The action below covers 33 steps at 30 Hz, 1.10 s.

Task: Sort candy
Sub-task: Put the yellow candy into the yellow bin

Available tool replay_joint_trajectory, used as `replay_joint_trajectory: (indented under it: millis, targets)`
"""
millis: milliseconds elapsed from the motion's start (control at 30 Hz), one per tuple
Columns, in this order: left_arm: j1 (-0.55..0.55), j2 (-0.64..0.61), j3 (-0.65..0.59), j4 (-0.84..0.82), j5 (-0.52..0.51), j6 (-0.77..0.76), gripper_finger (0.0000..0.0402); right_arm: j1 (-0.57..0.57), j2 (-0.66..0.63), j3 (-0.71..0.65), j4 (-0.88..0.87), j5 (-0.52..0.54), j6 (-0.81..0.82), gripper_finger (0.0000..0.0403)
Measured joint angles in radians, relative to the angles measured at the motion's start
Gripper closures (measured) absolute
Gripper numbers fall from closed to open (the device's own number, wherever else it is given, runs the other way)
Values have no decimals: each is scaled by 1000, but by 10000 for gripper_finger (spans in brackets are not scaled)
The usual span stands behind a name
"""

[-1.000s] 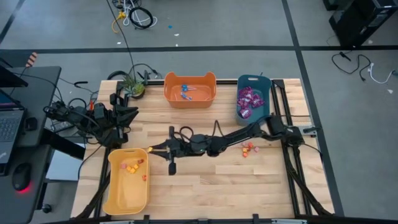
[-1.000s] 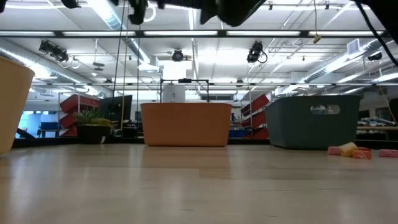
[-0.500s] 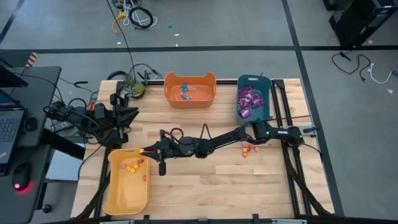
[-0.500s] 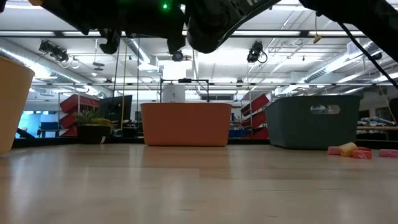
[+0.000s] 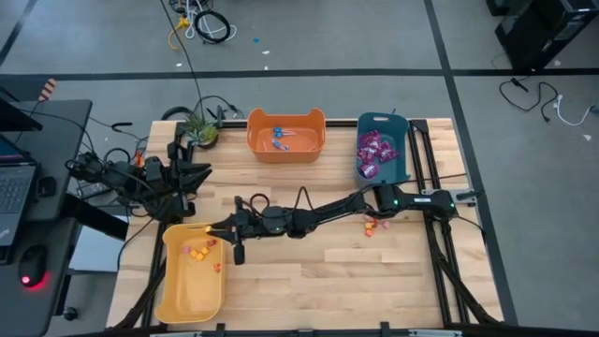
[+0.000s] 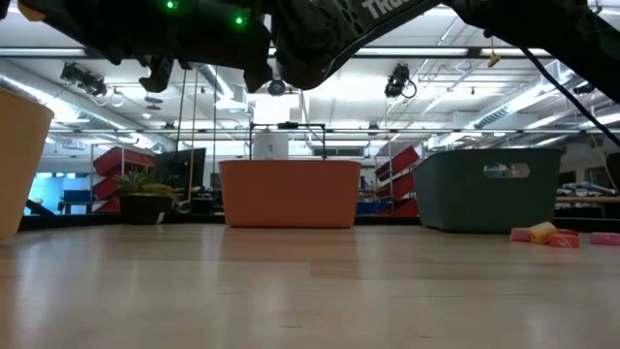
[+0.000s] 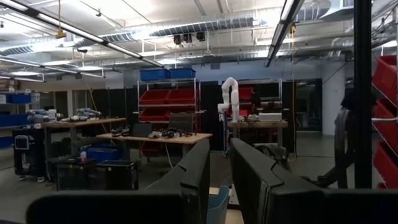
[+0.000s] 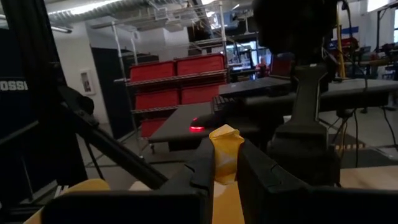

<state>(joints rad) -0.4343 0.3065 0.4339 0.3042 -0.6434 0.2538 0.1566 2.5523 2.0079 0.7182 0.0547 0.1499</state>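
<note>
High view: the right tool (image 5: 213,227), clenched on a yellow candy (image 8: 224,148), has slid farther left, reaching the yellow bin (image 5: 170,300) rim. The left tool (image 5: 183,174) waits slightly parted at the tabletop (image 5: 328,281) corner, unchanged.

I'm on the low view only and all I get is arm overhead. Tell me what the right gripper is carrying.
Observer: The right gripper is shut on a yellow wrapped candy, pinched between its fingers in the right wrist view.
Operator: Give me its position over the table.
Observer: From above, it reaches across to the yellow bin, with the fingertips at the bin's upper rim.
Operator: Report what's already in that bin.
Observer: A few small orange and red pieces lie near its upper end.
Operator: Now the left arm.
Observer: It is folded back at the table's left edge, beside the potted plant, holding nothing that I can see.
</note>
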Motion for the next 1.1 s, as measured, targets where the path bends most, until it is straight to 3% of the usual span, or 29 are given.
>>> replay_joint_trajectory:
  millis: [267,733,1100]
  targets:
    - [0,0,0,29,-3,-4,335,0,0,0,-3,0,-3,360]
    - [0,0,0,38,-3,-4,335,31,20,0,52,-27,-149,360]
    - [0,-1,0,51,-6,-8,335,23,33,0,28,-16,-73,360]
